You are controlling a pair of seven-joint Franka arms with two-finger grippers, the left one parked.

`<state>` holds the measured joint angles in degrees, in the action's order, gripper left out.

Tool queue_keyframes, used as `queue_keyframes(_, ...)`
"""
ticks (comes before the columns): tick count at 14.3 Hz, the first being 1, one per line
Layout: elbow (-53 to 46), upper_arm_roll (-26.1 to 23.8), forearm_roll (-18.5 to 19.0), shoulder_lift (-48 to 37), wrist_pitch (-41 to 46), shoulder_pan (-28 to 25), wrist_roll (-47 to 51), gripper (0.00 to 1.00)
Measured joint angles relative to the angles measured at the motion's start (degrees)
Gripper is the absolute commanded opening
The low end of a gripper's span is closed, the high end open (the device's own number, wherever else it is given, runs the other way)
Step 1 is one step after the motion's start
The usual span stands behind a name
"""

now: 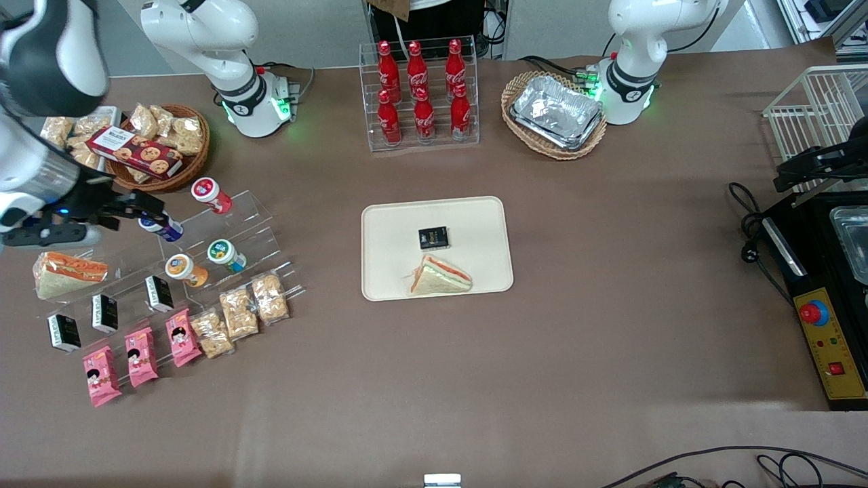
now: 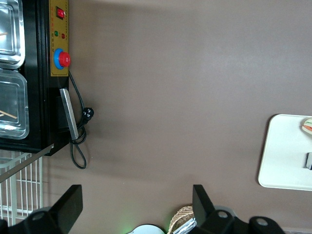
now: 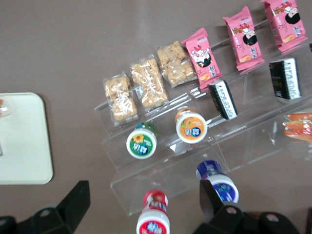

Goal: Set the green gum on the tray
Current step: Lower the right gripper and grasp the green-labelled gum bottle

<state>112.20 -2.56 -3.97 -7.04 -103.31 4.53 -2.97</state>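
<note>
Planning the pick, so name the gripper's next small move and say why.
Probably shift the open gripper toward the front camera and down over the green gum. It hangs high above the green and red gum bottles; the gum sits untouched on the acrylic rack, and the tray waits.

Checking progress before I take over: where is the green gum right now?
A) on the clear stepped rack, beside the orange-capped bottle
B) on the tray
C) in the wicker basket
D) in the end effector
A: the green gum sits on the rack beside the orange-capped bottle; the end effector hovers open high over the green and red gum bottles, and the tray holds only a sandwich and a black packet.
</note>
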Motion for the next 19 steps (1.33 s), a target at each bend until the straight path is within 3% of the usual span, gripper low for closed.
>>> queue_keyframes(6,18.3,0.0,-0.1,-0.5,-21.9,-1.1,0.2,1.0)
queue_keyframes(17,23.1,0.0,-0.1,6.6,-31.5,-3.9,0.4,0.98)
queue_keyframes(18,23.3,0.0,-0.1,6.7,-31.6,-4.1,0.4,0.88)
queue_keyframes(19,23.5,0.0,-0.1,6.8,-31.7,-4.2,0.4,0.71)
